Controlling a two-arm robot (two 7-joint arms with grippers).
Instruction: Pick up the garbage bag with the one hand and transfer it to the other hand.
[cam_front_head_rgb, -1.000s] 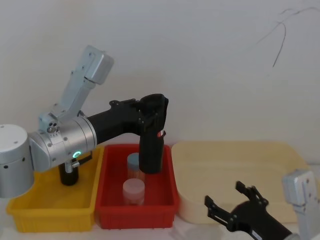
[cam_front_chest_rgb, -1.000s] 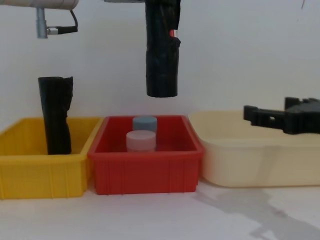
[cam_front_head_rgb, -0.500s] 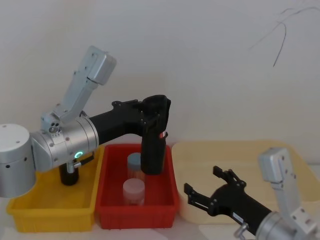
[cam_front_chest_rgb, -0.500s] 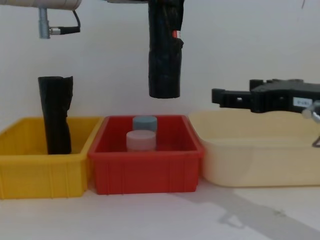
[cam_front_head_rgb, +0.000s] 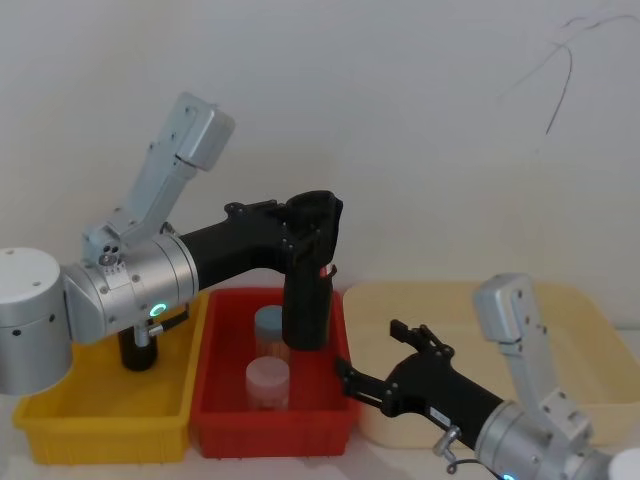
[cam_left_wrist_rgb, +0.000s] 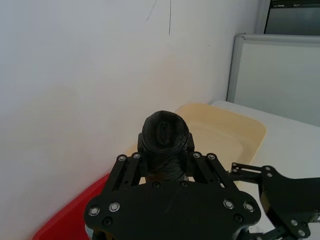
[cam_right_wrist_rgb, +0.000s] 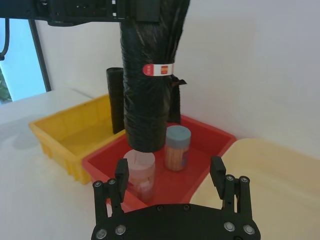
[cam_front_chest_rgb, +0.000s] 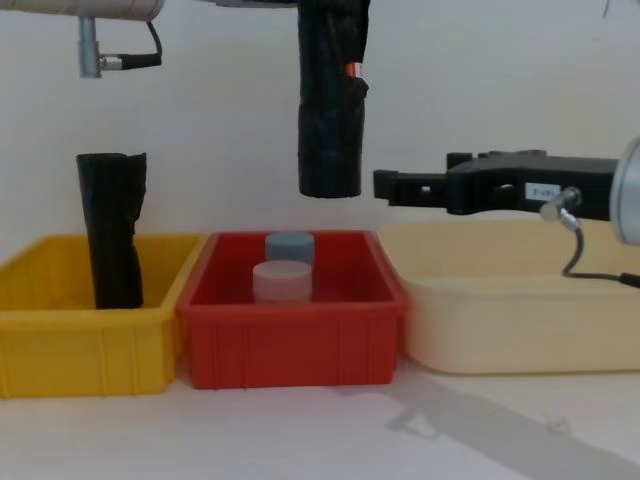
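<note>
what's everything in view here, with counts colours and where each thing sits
table: 1, white, under the bins
yellow bin: 1, yellow, left
red bin: 1, red, middle
cream tub: 1, cream, right
black roll: 1, black, standing in the yellow bin
blue-lidded jar: 1, in the red bin, rear
pale-lidded jar: 1, in the red bin, front
garbage bag: 1, black with red-orange mark, upright in the air above the red bin
left gripper: 1, black, shut on the garbage bag's upper part
right gripper: 1, black, open, beside the bag's lower end, not touching
</note>
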